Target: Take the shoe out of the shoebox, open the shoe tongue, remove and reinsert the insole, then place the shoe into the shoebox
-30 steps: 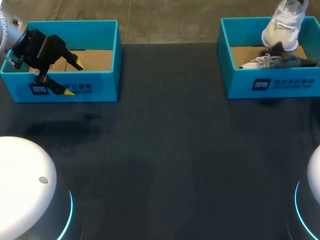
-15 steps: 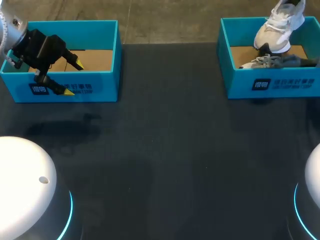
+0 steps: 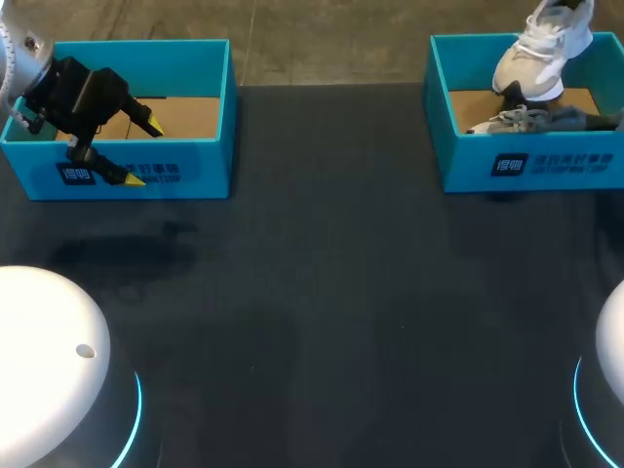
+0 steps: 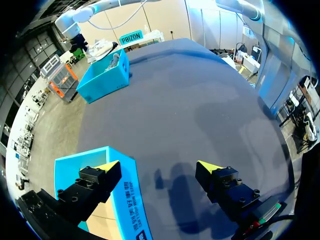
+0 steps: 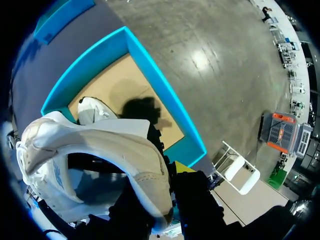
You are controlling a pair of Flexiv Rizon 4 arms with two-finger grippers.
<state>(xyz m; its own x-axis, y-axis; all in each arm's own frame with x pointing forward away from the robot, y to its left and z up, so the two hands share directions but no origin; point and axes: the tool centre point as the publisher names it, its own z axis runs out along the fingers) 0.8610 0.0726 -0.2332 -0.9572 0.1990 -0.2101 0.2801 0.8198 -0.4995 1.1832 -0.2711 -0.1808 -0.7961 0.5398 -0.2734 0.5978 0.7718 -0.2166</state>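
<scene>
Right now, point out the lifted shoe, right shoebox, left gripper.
lifted shoe (image 3: 538, 57): head view, white upper.
right shoebox (image 3: 468, 161): head view, front wall.
left gripper (image 4: 158, 166): left wrist view, midway between fingertips.

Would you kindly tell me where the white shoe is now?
In the head view the white shoe hangs at the far right, held by the right claw above the right blue box.

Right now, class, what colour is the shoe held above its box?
The shoe is white, best seen in the right wrist view.

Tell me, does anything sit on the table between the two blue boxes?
No. The head view shows only bare dark table between the left shoebox and the right shoebox.
</scene>
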